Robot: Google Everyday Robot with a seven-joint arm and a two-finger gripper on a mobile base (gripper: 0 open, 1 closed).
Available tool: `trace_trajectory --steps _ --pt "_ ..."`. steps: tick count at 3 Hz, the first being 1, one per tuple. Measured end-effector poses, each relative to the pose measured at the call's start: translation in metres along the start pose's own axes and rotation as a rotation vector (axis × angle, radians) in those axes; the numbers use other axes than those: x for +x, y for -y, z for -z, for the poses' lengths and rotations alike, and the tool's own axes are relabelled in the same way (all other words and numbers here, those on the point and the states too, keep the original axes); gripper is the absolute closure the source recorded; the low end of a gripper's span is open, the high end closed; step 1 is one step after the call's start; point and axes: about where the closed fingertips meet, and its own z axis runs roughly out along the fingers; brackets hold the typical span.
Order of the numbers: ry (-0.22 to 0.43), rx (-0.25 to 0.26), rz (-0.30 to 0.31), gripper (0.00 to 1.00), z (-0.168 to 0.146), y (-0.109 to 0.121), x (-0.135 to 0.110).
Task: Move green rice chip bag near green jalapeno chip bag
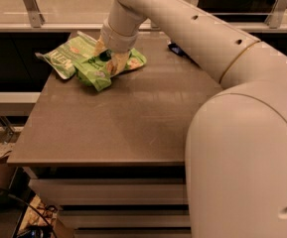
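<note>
The green rice chip bag, bright lime and puffy, lies at the table's far left. It touches the right edge of the green jalapeno chip bag, a flatter pale-green bag with whitish lettering. My gripper comes down on the rice chip bag's upper middle, with tan fingers on either side of the bag's top. The arm hides part of the bag.
A dark blue bag lies at the far right of the brown table, mostly hidden behind my arm. My white arm and body fill the right side of the view. A rail runs behind the table.
</note>
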Motion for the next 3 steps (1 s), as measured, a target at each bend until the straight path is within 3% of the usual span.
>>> trace_trajectory --steps 1,3 --pt "-0.028 -0.020 0.009 1.00 -0.0113 0.0005 0.0005" --pt "-0.028 -0.025 0.011 0.61 -0.0140 0.0002 0.0001"
